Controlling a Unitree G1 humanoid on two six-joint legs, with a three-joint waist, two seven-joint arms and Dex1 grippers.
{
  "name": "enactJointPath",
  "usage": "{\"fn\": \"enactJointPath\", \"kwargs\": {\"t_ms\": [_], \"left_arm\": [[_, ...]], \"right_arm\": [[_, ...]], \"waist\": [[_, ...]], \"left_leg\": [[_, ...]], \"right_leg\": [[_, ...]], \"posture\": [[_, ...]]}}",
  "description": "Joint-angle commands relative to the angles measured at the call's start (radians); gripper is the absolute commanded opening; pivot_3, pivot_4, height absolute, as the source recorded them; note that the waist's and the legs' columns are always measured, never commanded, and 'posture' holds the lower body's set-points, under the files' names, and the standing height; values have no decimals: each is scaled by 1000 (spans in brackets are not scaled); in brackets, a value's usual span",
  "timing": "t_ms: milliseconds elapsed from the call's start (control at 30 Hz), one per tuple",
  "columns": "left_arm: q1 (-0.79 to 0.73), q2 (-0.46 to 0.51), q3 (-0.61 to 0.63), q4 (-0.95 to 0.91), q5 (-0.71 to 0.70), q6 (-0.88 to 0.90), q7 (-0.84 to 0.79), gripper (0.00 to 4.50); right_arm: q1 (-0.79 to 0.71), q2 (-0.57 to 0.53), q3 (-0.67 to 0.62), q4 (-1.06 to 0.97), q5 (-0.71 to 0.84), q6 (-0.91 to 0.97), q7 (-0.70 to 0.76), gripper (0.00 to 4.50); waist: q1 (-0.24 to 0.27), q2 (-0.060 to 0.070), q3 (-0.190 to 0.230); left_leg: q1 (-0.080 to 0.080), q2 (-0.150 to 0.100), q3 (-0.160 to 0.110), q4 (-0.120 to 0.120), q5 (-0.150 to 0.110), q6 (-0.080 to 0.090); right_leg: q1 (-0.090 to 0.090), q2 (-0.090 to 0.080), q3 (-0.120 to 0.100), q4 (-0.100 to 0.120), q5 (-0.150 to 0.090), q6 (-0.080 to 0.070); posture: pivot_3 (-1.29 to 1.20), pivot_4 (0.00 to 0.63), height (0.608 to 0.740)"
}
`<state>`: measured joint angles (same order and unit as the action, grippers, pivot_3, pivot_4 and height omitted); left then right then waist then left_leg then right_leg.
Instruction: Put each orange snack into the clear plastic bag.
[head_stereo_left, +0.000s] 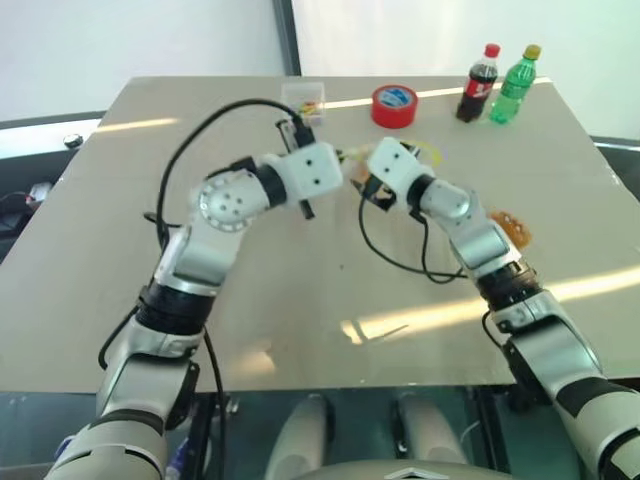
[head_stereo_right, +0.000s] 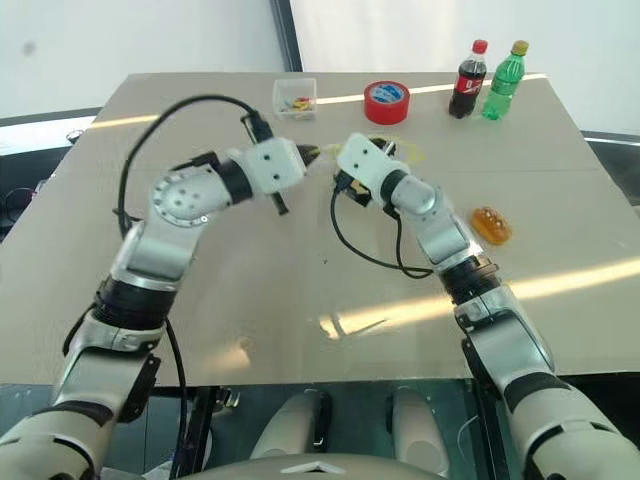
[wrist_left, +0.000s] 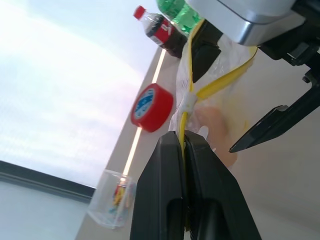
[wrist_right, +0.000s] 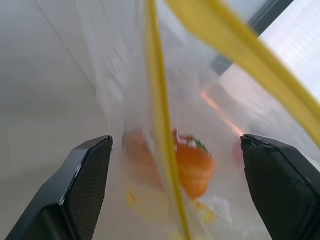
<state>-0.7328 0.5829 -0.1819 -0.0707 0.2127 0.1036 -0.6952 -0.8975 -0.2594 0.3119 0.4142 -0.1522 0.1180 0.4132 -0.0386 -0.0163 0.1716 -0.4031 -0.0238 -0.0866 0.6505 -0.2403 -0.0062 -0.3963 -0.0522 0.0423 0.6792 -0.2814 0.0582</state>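
The left gripper (wrist_left: 184, 150) has its two fingers pressed together on the yellow strip of the clear plastic bag (wrist_left: 220, 70), so the bag hangs from this one pinch above the table (head_stereo_left: 300, 300). The right gripper (wrist_right: 175, 165) stands just in front of it with its fingers wide apart, one on each side of the bag's yellow edge, and it holds nothing.

One orange snack (wrist_right: 194, 167) seems to sit already inside the bag, seen through the plastic. The other orange snack (head_stereo_right: 491, 223) lies on the table beside the right forearm, well apart from the bag.

I think the first risk is the thin pinch: the strip is slippery, and if the right gripper pulls on the other edge too strongly, the bag may slide out of the left fingers and the snack inside may fall out. A second risk is that the right fingers close on both walls of the bag together, so the mouth stays closed. Also the right gripper's cable (head_stereo_right: 350, 240) hangs near the bag and could catch it.
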Motion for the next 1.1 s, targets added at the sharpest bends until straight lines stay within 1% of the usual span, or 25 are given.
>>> {"fn": "enactJointPath", "kwargs": {"t_ms": [33, 100, 167, 233, 300, 367, 433, 500, 600, 667, 767, 933, 1100], "left_arm": [[16, 13, 17, -56, -20, -16, -15, 0], [59, 20, 12, -61, -19, -18, -23, 0], [141, 26, 8, -71, -20, -9, -26, 0], [188, 18, 10, -76, -29, 22, -26, 0], [208, 20, -4, -64, -16, 5, -26, 0], [221, 16, -15, -54, -20, -6, -31, 0], [226, 14, -20, -51, -23, -10, -33, 0], [223, -2, -17, -36, -40, 2, -33, 0], [214, -17, -7, -17, -63, 4, -40, 0], [207, -30, 7, -26, -102, 16, -56, 0], [201, -30, 8, -57, -146, -4, -89, 0], [199, -7, 3, -70, -156, -36, -116, 0], [203, 1, 20, -60, -163, -29, -116, 0]], "right_arm": [[40, -7, -24, -52, -2, -24, 7, 4196], [91, -16, -20, -104, 4, -5, 34, 4196], [196, -38, -16, -227, 23, 55, 81, 4196], [299, -77, -20, -377, 40, 115, 128, 4196], [368, -110, -37, -500, 64, 180, 166, 4196], [413, -132, -70, -591, 89, 249, 177, 4196], [434, -143, -91, -640, 101, 293, 175, 4196], [482, -161, -166, -718, 142, 353, 166, 4196], [555, -197, -293, -807, 193, 435, 154, 4196], [591, -233, -364, -801, 190, 464, 131, 4196], [614, -280, -423, -705, 174, 466, 100, 4196], [571, -290, -467, -473, 170, 404, 39, 4196], [535, -297, -480, -296, 183, 329, 35, 4196]], "waist": [[0, 0, 0], [-2, 0, 0], [-4, 1, -1], [-4, 1, -1], [-1, 0, -1], [0, 0, -1], [-3, 0, -1], [-1, 0, -1], [7, 0, -1], [7, 0, -1], [6, 0, -1], [-2, 1, -1], [-2, 0, -1]], "left_leg": [[-2, 0, 0, 0, 0, 0], [-3, 0, 0, 1, 0, 0], [-6, 0, 0, 1, 0, 0], [-10, 0, 0, 2, 0, 0], [-14, 0, 0, 3, 0, 0], [-14, 0, 0, 5, -1, 1], [-13, 0, 0, 7, -2, 4], [-11, -1, 0, 9, -2, 4], [-11, 0, -2, 10, -2, 4], [-12, -1, -1, 12, -2, 4], [-12, -1, 0, 14, -2, 5], [-11, 0, 0, 14, -2, 4], [-11, 0, 2, 14, -2, 5]], "right_leg": [[-1, 0, 0, 0, 0, 0], [-2, -1, 0, 0, 0, 0], [-6, 0, 0, 1, 0, 0], [-11, 0, 0, 3, 0, 0], [-15, 0, 0, 5, 0, 0], [-14, 0, 0, 7, 0, 0], [-14, 0, 1, 11, 0, 0], [-13, 1, 1, 15, 0, 0], [-13, 1, -1, 16, 0, 0], [-13, 0, 0, 15, 0, 0], [-12, 0, 0, 15, 0, 0], [-11, 1, 0, 16, 0, 0], [-11, 1, 2, 16, 0, 0]], "posture": [[0, 150, 740], [0, 150, 740], [0, 150, 740], [0, 150, 740], [0, 150, 740], [0, 150, 740], [0, 150, 740], [0, 150, 740], [0, 150, 740], [0, 150, 740], [0, 150, 740], [0, 150, 740], [0, 150, 740]]}}
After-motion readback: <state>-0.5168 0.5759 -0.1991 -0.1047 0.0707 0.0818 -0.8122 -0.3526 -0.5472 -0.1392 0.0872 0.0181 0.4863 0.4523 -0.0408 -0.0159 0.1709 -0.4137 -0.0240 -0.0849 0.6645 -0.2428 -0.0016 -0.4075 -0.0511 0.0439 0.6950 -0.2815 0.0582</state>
